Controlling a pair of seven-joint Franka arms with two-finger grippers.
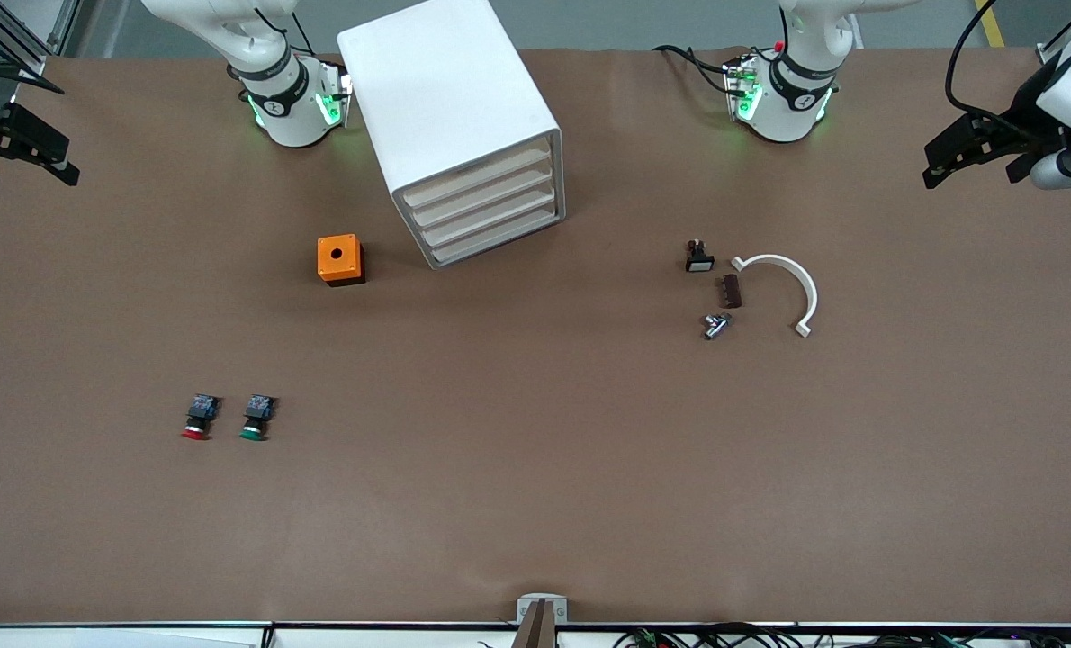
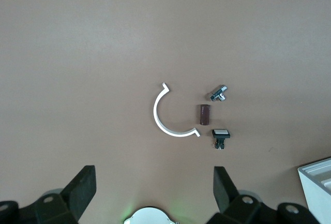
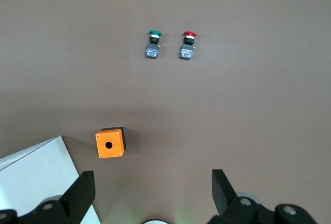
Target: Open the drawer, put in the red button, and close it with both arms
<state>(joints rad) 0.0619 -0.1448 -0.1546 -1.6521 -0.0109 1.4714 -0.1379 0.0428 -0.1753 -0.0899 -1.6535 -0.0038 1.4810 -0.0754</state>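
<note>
The white cabinet [image 1: 450,108] stands near the right arm's base, and its four beige-fronted drawers [image 1: 490,211] are all shut. The red button [image 1: 198,419] lies on the table toward the right arm's end, beside the green-capped button [image 1: 256,418]. It also shows in the right wrist view [image 3: 187,45]. My right gripper [image 1: 49,153] hangs open and empty high over the right arm's end of the table; in its own view [image 3: 151,193] the jaws stand wide. My left gripper [image 1: 949,157] is open and empty high over the left arm's end, as its own view [image 2: 153,190] shows.
An orange box with a hole [image 1: 340,259] sits beside the cabinet. Toward the left arm's end lie a white curved piece [image 1: 806,280], a brown block [image 1: 731,290], a small metal part [image 1: 716,325] and a black switch with a white cap [image 1: 699,257].
</note>
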